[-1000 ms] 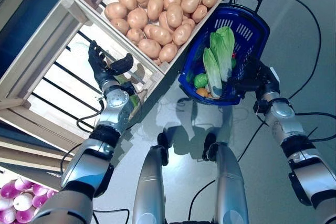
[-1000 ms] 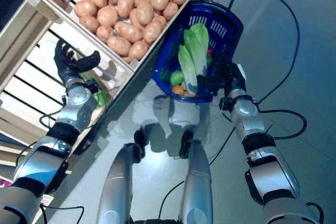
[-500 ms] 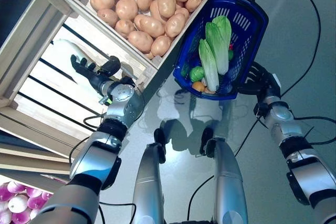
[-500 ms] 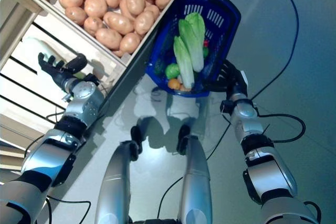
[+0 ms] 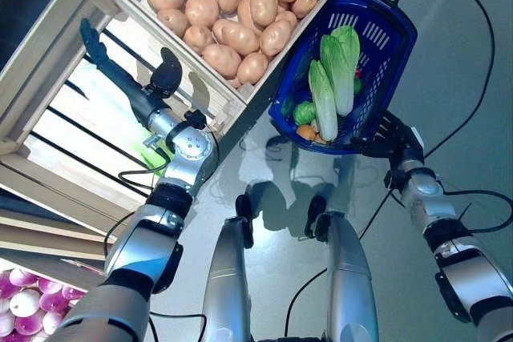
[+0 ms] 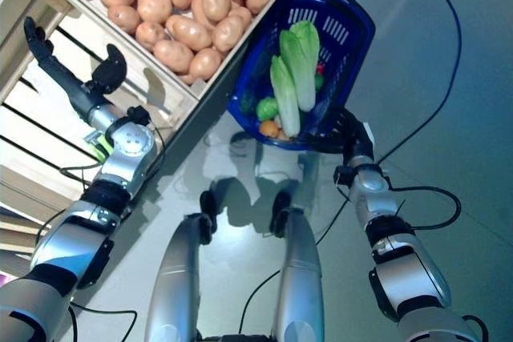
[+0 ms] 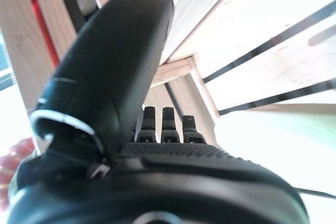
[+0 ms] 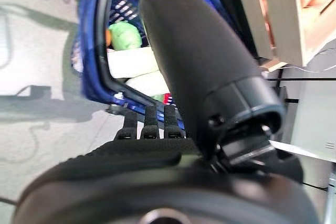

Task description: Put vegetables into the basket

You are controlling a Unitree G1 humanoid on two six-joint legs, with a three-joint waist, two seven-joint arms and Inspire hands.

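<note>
A blue basket (image 5: 383, 46) holds two pale green cabbages (image 5: 330, 78), a green pepper (image 5: 304, 112) and small orange and red pieces. My right hand (image 5: 390, 137) is at the basket's near rim. In the right wrist view its fingers (image 8: 144, 124) are open at the rim. My left hand (image 5: 120, 86) stretches flat and open into the slatted wooden shelf (image 5: 72, 158), holding nothing, with its fingers (image 7: 165, 121) straight. A green vegetable (image 5: 152, 154) shows beside the left wrist. A pale, washed-out vegetable (image 5: 84, 106) lies under the hand.
A wooden crate of potatoes (image 5: 240, 6) sits above the shelf, right next to the basket. Purple onions (image 5: 20, 310) fill a bin at the lower left. Grey floor lies right of the basket.
My left hand has reached further into the shelf and turned a little. The right hand stays at the basket, and the view has shifted slightly.
</note>
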